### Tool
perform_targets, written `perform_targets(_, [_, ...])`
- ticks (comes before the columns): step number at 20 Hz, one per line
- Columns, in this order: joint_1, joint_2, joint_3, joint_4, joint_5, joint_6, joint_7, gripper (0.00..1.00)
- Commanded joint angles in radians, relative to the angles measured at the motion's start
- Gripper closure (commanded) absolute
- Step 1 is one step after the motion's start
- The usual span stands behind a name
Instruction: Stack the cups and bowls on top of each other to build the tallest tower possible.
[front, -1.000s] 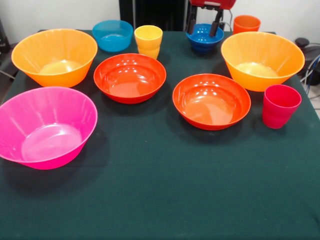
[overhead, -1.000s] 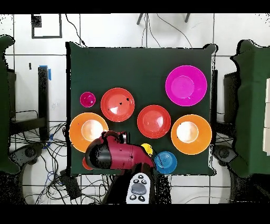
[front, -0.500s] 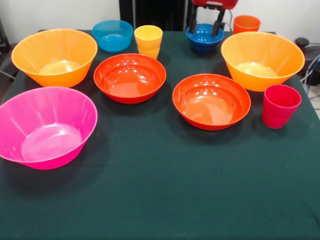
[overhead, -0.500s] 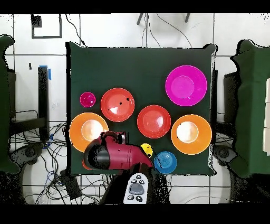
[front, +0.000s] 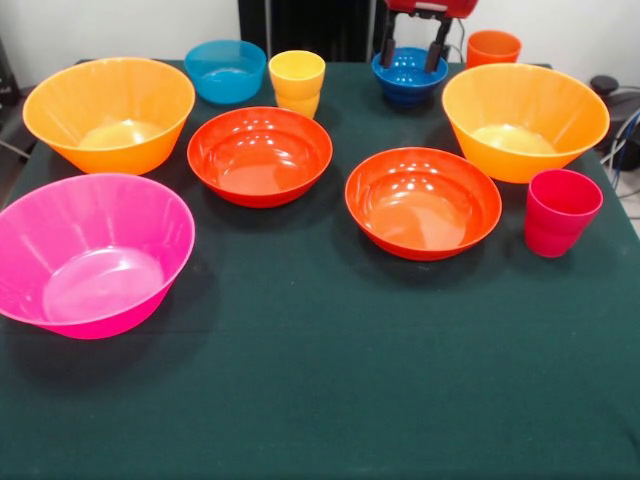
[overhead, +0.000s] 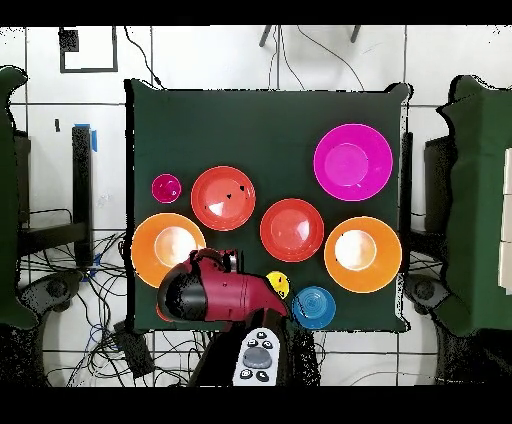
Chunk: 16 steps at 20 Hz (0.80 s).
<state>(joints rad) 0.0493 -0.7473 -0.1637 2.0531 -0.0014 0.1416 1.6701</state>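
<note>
Hovering spread wide, pincer (front: 411, 54) overlooks seven bowls (front: 423, 202), three cups (front: 297, 82).

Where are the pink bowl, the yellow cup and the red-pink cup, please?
pink bowl (front: 95, 285): front view, inner floor.
yellow cup (front: 297, 72): front view, inside near rim.
red-pink cup (front: 555, 228): front view, outer wall.

On the dark green counter (overhead: 260, 125) the bowls lie apart: a pink bowl (overhead: 352, 162), two red bowls (overhead: 222, 198) (overhead: 291, 230), two orange bowls (overhead: 362, 254) (overhead: 165, 245). The red arm (overhead: 215, 295) partly covers a yellow cup (overhead: 279, 284) beside a blue bowl (overhead: 314, 307).
</note>
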Motion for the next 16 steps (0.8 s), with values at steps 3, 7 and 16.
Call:
perform_targets(3, [-0.015,0.053,0.067,-0.051,-0.010,0.010,0.130,0.00])
perform_targets(7, [-0.018,0.056,0.064,-0.046,-0.012,0.001,0.133,0.00])
perform_targets(16, [-0.134,-0.016,0.100,0.034,-0.067,0.013,0.070,0.00])
